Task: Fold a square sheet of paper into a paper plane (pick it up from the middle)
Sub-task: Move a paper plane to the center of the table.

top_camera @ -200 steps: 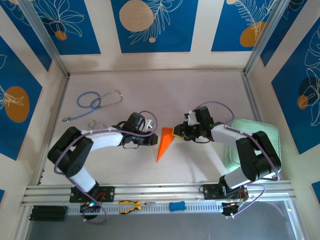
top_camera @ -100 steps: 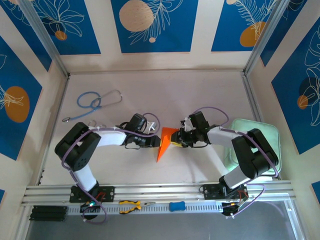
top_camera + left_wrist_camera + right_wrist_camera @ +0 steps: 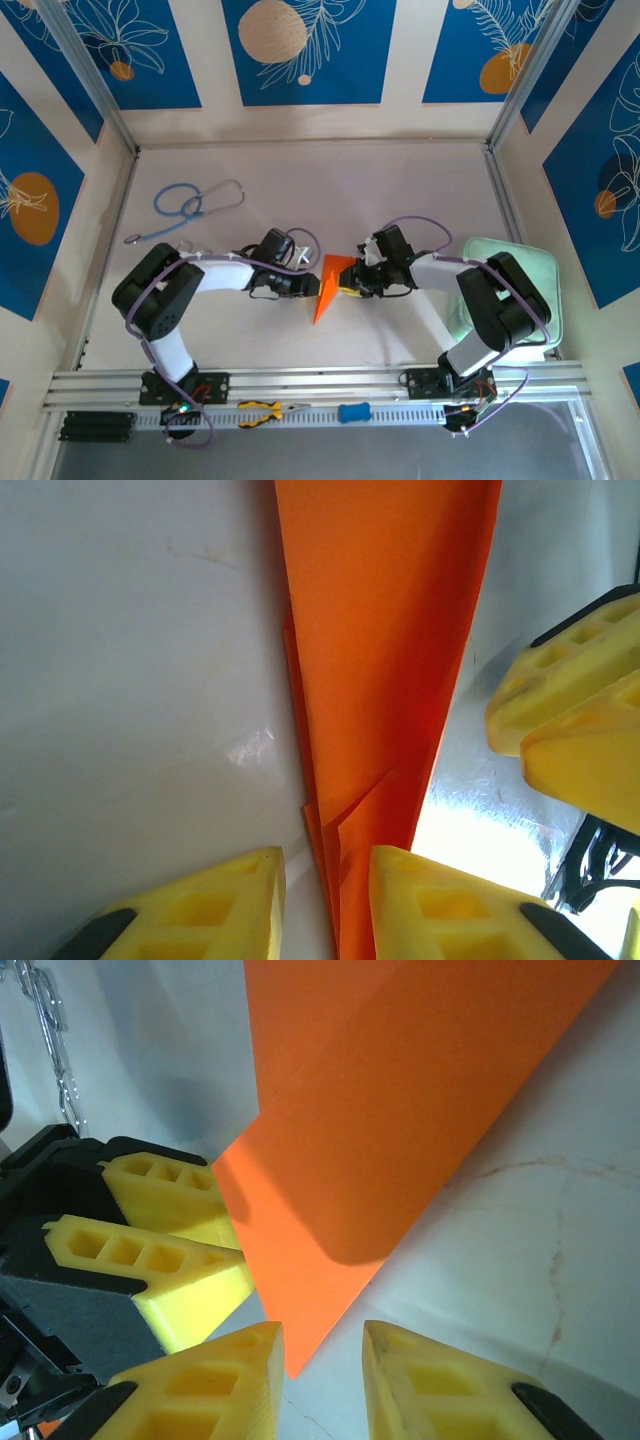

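Narrow pointed bright orange paper plane [image 3: 327,285] lies on the white table [image 3: 400,200] between both grippers; left gripper [image 3: 325,865] narrowly parted astride its edge; right gripper [image 3: 322,1338] narrowly parted around its corner

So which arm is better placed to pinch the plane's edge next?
Probably left: the paper plane has its layered edge inside the open left gripper; only a corner tip reaches the right gripper.
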Controlling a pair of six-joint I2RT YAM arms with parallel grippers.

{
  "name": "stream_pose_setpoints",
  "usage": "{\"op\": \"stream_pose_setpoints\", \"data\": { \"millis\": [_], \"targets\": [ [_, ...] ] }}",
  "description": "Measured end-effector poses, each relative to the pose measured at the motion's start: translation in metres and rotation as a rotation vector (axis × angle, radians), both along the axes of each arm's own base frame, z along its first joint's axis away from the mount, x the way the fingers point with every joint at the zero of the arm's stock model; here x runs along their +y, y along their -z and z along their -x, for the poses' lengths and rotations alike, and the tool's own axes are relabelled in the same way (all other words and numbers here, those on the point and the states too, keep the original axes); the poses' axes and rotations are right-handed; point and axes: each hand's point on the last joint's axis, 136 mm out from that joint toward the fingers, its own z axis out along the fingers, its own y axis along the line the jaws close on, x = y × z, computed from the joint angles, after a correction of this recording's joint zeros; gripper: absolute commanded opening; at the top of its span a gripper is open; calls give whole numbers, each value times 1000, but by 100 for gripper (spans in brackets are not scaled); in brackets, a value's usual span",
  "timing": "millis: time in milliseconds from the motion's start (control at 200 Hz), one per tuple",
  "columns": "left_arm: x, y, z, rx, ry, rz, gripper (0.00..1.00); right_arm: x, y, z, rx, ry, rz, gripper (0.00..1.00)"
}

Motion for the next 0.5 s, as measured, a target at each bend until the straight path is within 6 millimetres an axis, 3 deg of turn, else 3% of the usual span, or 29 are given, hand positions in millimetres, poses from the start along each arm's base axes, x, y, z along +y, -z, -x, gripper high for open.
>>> {"op": "stream_pose_setpoints", "data": {
  "millis": [500],
  "targets": [
    [-9,-1,0,29,1,37,27,7,6,5,20,-23,-11,21]
  ]
}}
